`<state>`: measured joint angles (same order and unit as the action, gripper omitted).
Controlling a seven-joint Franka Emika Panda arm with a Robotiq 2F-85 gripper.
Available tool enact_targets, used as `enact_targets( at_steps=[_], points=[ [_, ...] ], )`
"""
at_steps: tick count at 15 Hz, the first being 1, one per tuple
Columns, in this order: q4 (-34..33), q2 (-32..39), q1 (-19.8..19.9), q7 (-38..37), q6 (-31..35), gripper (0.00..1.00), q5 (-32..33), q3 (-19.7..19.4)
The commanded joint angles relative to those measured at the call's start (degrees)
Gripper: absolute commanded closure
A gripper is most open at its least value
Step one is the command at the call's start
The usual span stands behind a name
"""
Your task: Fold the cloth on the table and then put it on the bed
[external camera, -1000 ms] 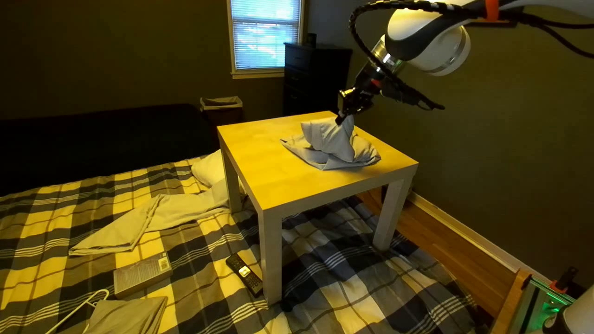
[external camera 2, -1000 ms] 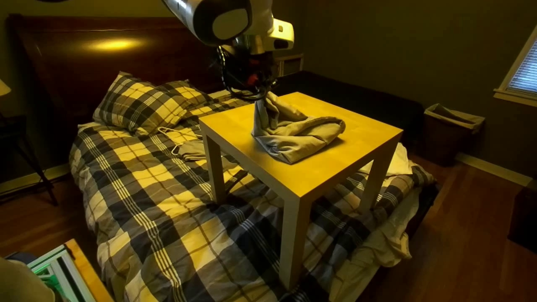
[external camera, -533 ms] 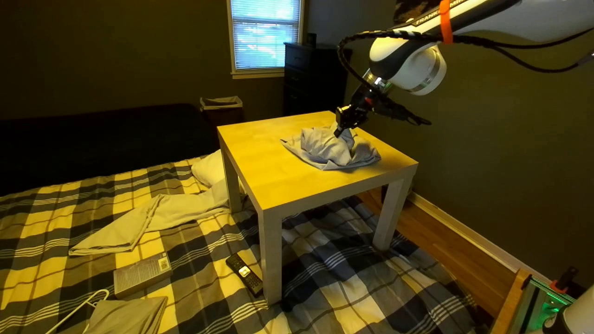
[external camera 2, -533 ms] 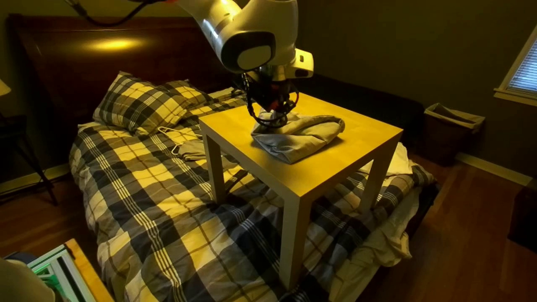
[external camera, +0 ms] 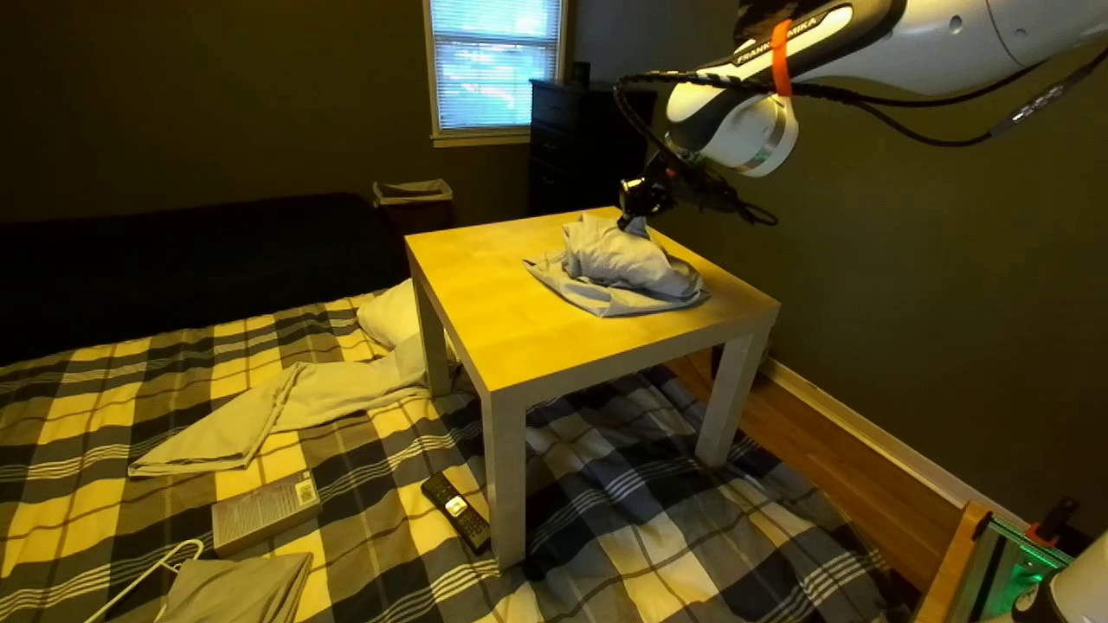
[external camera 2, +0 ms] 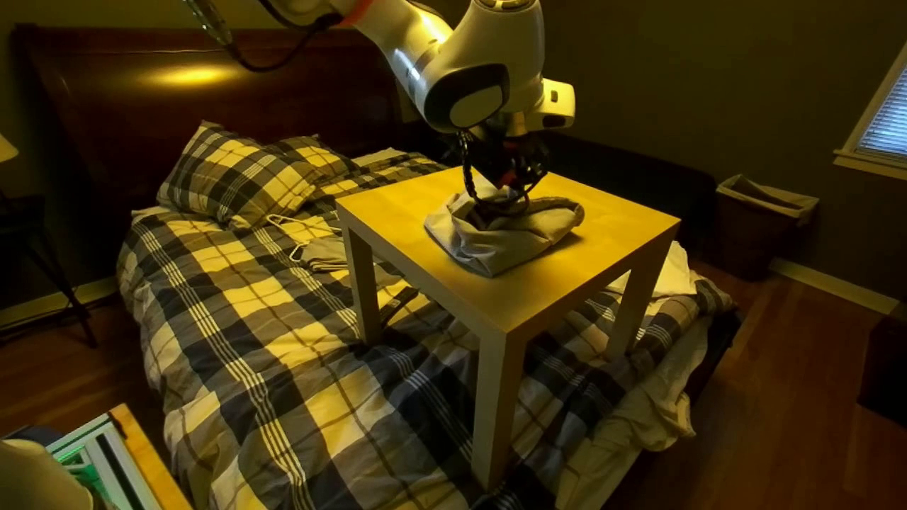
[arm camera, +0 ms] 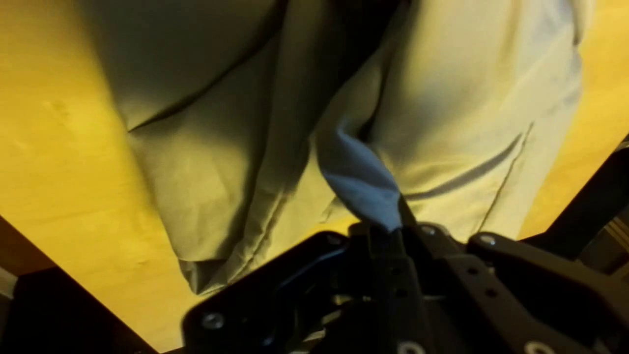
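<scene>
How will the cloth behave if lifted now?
Probably floppy: the cloth slumps in loose folds. It may hang lopsided, since the claw pinches only a narrow, twisted bit. The rest, bunched on the table, would likely trail.

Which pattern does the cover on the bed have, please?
Plaid: the bed cover has dark, grey and pale checks with thin lines, best seen in an exterior view.

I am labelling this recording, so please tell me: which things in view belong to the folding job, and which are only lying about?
Part of the job:
cloth, one fold pinched in the gripper
table it lies on
bed, where it should go

Only lying about on the bed:
book or box
black phone or remote
white hanger
grey fabric
long pale fabric
</scene>
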<state>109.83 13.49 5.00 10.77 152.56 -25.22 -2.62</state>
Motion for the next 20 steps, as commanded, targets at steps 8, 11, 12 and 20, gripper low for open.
enact_targets(
  at_steps=[8,11,12,20],
  points=[
    [-2.4,6.5,2.07,-6.8,-1.77,0.71,6.62,1.29],
    [-2.83,0.92,1.36,-11.98,-14.14,0.5,9.32,-0.79],
    [-3.2,-1.08,0.99,-14.64,-17.28,0.44,10.87,-1.83],
    [-9.41,-3.82,4.26,-12.31,-34.71,0.0,12.68,-5.38]
  ],
)
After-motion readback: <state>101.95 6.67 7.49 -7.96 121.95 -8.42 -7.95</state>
